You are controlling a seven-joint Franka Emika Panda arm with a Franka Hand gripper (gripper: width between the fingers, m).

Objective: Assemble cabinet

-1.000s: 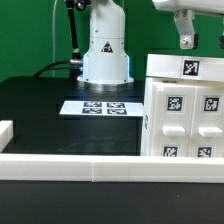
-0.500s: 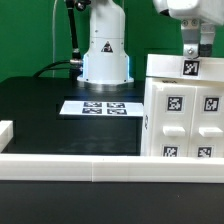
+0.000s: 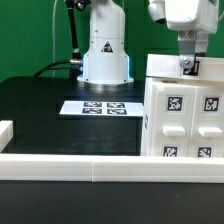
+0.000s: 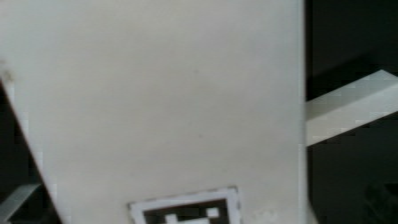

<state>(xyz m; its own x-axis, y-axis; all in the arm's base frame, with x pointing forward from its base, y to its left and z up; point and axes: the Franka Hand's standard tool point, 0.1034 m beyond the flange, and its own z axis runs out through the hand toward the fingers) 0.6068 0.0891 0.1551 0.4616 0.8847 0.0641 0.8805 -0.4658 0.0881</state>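
Cabinet [image 3: 184, 108] sits at the exterior view's right, on the black table [image 3: 40, 105], its tall white body standing just behind the low white rail [image 3: 80, 165] that runs across the front. I count several black-and-white square tags on its front face, and one more on the front edge of its top panel. This long white panel lies across the cabinet, against the green backdrop.

Gripper [image 3: 188, 66] is down at the top of the cabinet, right over the top tag, partly covering it. From this angle I cannot tell whether the fingers are apart or together, nor whether they touch the surface.

In the wrist view, a broad white cabinet face [image 4: 160, 100] fills most of the picture, with one tag [image 4: 187, 210] partly cut off at the frame edge. Fingers are partly seen at the bottom corners.

Marker board [image 3: 97, 106] lies flat on the table, well apart from the gripper, in front of the robot base [image 3: 106, 55].
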